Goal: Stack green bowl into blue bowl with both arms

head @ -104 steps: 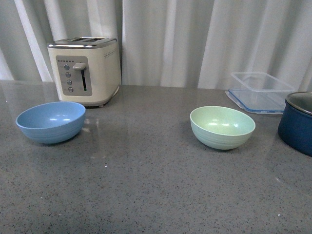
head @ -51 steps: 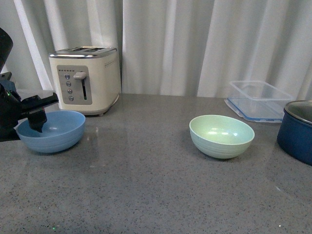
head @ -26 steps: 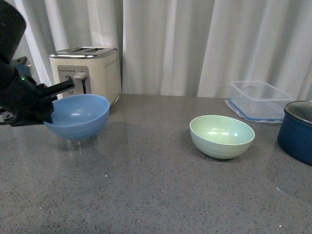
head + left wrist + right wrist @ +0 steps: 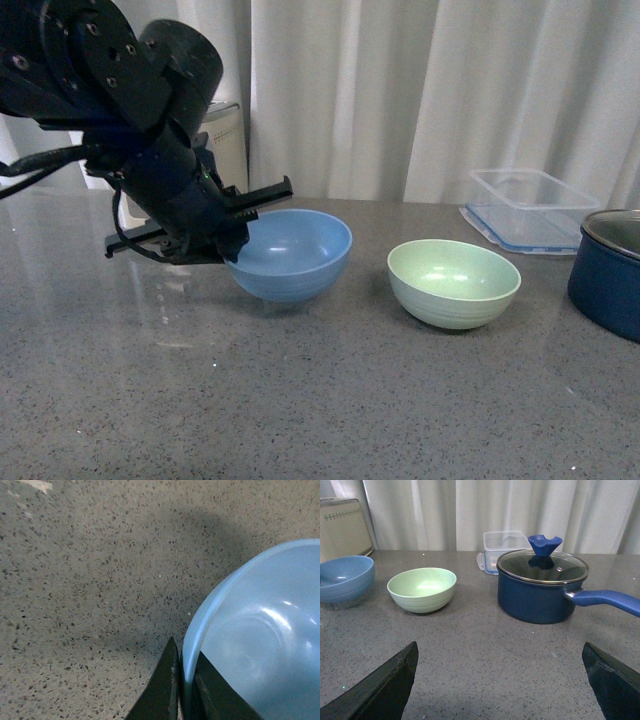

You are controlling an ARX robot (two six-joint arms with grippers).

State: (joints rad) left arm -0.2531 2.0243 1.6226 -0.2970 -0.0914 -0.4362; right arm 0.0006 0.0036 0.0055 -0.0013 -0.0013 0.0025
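My left hand was pinched narrow on the rim of the blue bowl, one finger inside and one outside. The bowl sat upright just beside the green bowl, apart from it, low on or over the tabletop; I could not tell which. My right hand stood wide and empty, well short of the green bowl. By my reckoning the bowls were close enough, but lifting the green bowl into the blue one was not yet begun.

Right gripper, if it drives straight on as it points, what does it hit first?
Probably the navy pot, on its side nearer the green bowl, though the right gripper may reach the countertop first; depth is unclear.
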